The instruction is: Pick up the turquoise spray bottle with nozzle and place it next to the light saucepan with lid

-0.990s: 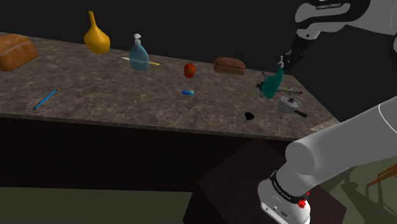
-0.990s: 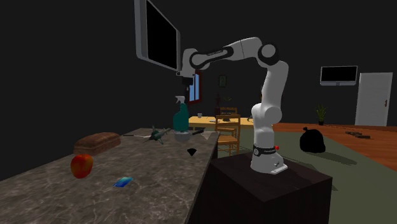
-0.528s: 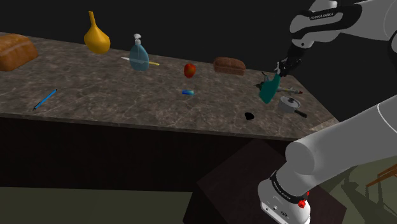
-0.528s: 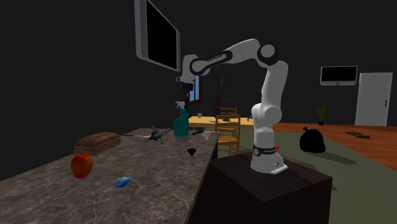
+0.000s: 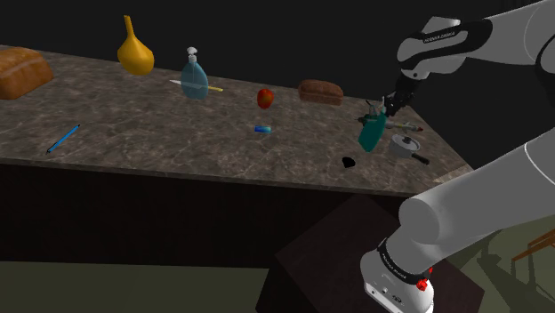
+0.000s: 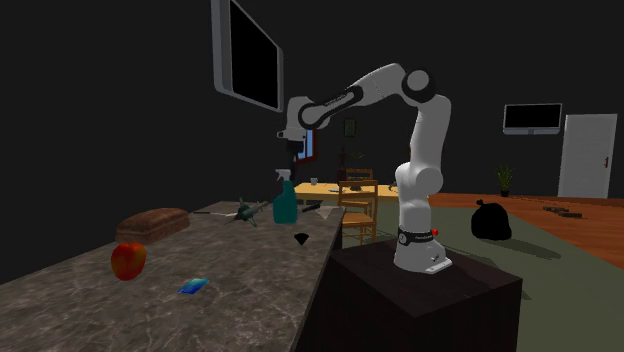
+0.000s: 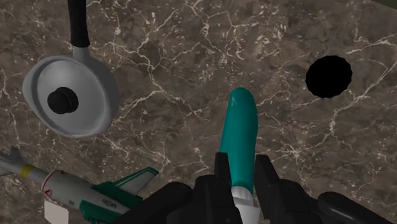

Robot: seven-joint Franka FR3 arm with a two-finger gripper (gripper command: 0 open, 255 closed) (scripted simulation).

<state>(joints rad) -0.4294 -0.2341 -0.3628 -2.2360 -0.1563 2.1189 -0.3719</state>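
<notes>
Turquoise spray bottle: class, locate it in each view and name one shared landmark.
Shoulder view: turquoise spray bottle at the dark veined counter's right end.
Second exterior view: bottle at centre, below the arm.
Wrist view: bottle clasped between black fingers.
Shared landmark: small black object.

This is a home, dimly lit. A dark marble counter [image 6: 262,248] carries a bread loaf [image 6: 152,224], an apple [image 6: 128,260] and a saucepan with lid [image 7: 71,95]. Beyond it are a yellow dining table [image 6: 326,187] and a wooden chair [image 6: 358,203]. A large flat screen [image 6: 250,55] and a small one [image 6: 531,117] hang on the walls. A white door [image 6: 585,155], a potted plant [image 6: 504,178] and a black rubbish bag [image 6: 490,220] stand farther off.
</notes>
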